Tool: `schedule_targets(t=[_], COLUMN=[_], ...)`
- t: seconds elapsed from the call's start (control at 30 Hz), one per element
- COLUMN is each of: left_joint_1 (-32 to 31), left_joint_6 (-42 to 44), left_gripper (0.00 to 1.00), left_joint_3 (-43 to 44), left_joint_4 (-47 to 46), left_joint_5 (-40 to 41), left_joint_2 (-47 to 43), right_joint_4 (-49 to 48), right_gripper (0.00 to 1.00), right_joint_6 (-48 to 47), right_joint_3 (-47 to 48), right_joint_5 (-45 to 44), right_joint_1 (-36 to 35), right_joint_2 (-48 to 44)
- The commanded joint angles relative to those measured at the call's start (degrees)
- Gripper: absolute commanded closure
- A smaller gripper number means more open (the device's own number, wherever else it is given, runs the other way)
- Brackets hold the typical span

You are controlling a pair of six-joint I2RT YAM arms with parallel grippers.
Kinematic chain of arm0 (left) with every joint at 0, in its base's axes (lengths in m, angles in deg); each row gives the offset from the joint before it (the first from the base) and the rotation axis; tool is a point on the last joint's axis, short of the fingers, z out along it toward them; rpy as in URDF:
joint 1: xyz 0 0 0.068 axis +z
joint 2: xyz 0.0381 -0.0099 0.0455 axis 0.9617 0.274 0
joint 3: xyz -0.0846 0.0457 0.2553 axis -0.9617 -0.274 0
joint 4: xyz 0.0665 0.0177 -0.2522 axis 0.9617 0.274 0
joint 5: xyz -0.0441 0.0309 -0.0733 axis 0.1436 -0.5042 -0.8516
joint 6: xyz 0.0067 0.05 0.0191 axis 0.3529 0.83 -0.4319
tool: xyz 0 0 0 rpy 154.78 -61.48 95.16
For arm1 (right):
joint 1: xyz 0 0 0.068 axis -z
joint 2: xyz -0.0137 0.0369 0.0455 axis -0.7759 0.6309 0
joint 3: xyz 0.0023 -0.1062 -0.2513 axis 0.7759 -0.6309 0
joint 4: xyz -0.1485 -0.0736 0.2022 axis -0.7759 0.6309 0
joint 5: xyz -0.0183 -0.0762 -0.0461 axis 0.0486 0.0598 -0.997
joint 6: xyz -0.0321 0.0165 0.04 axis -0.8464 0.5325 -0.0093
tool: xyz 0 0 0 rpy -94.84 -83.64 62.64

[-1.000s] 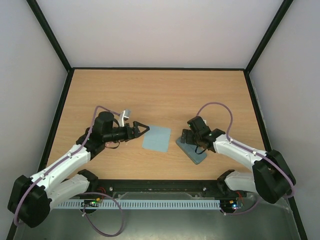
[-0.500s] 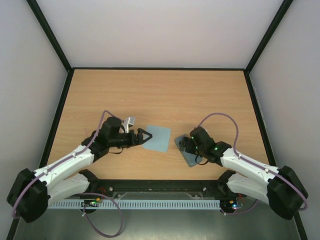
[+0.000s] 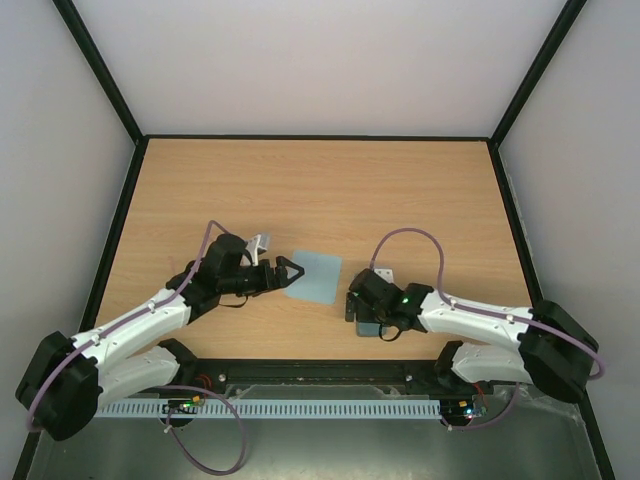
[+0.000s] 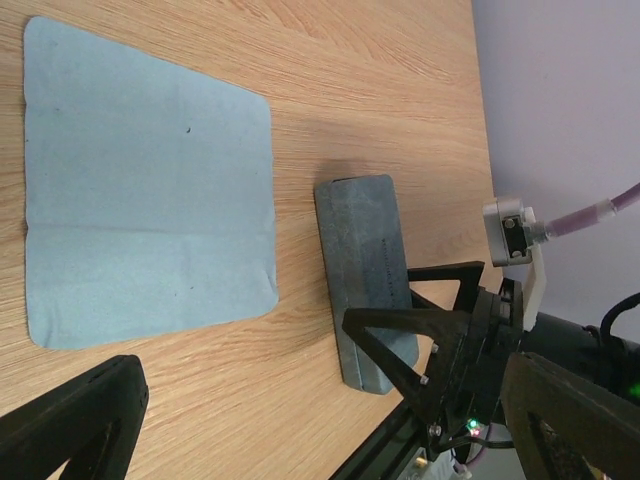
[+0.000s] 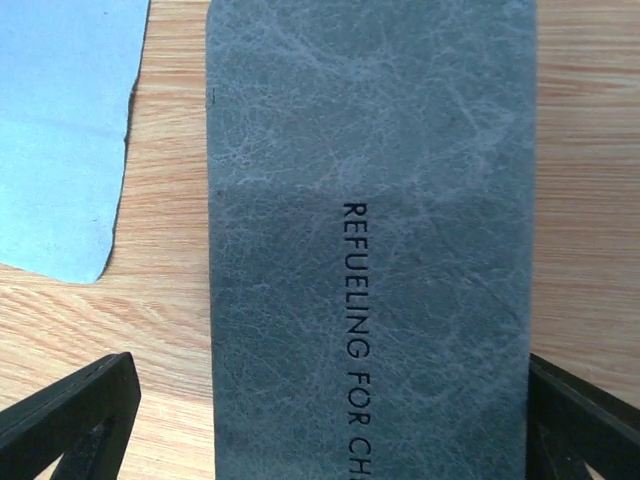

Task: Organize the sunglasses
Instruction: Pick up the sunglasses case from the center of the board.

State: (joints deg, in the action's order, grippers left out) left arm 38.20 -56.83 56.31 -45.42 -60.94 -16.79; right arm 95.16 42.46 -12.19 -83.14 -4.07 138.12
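The sunglasses are not in view. The blue-grey hard case (image 5: 370, 250) lies shut on the table near the front edge, lettering on its lid. It also shows in the left wrist view (image 4: 365, 270) and is mostly hidden under the arm in the top view (image 3: 368, 328). My right gripper (image 3: 362, 308) hangs over it, open, one finger (image 5: 70, 415) on each side. The light blue cloth (image 3: 315, 277) lies flat left of the case. My left gripper (image 3: 290, 270) is open and empty at the cloth's left edge.
The table's black front rail (image 3: 320, 368) runs just below the case. Black frame posts and pale walls enclose the wooden table (image 3: 320, 190) on the left, right and back.
My right gripper swung left and toward the front edge, and the case shifted and turned with it. My left gripper stayed at the cloth's edge.
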Motion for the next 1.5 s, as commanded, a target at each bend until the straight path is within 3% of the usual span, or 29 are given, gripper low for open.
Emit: schedule_targets(t=[0.0,0.3,0.5,0.7,1.03,1.13,1.3,1.47], left_joint_1=[-0.36,-0.49,-0.49,-0.48,-0.49,-0.49,-0.78,-2.45], left_joint_6=[-0.23,0.63,0.11,0.43,0.11,0.1,0.54,2.05], left_gripper=[0.0,0.01,0.01,0.01,0.01,0.01,0.0,0.01], left_joint_3=[-0.1,-1.02,-1.88,-1.69,-2.02,-1.9,-1.01,1.45], left_joint_4=[0.28,1.22,1.13,1.52,1.83,1.86,2.5,4.3], left_joint_5=[0.46,1.05,1.36,1.41,1.58,1.46,1.11,0.62], left_joint_2=[0.44,0.9,0.57,0.84,0.54,0.71,1.63,2.88], right_joint_4=[7.16,9.52,10.35,10.22,10.13,9.8,9.03,5.48], right_gripper=[0.04,0.23,0.24,0.16,0.26,0.33,0.52,0.54], right_joint_6=[1.47,1.96,1.5,1.04,0.86,0.87,1.04,1.03], right_joint_3=[4.48,7.67,7.59,7.79,7.24,6.73,6.49,7.24], right_joint_5=[-8.18,-10.1,-10.14,-9.57,-8.71,-8.2,-7.2,-4.22], right_joint_1=[-2.82,-3.05,-3.1,-3.14,-3.66,-3.67,-3.67,-3.71], right_joint_2=[4.49,5.84,6.31,6.55,7.6,7.5,5.52,0.28])
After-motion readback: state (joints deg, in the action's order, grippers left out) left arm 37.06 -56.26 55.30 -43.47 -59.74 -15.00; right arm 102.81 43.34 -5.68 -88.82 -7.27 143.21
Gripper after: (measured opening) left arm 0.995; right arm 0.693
